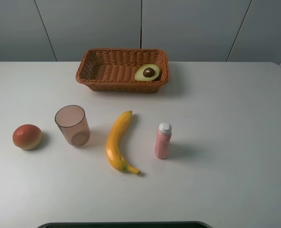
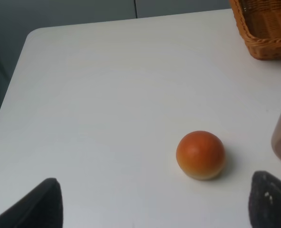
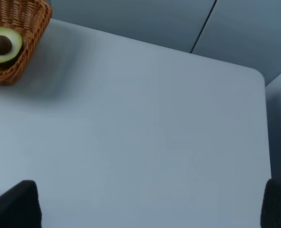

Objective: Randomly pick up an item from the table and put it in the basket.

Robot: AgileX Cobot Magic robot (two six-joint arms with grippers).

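- The halved avocado with its brown pit [image 1: 148, 72] lies inside the brown woven wicker basket [image 1: 90, 64], at its right end.
- Left gripper [image 2: 154, 204] and right gripper [image 3: 150, 204] both spread wide, holding nothing.
- The basket sits on the white table [image 1: 226, 118].

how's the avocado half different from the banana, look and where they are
The avocado half lies inside the wicker basket, at its right end; the banana lies on the bare table between the cup and the pink bottle. The avocado half is short and oval, green with a brown pit; the banana is long, curved and yellow. Neither is held by a gripper.
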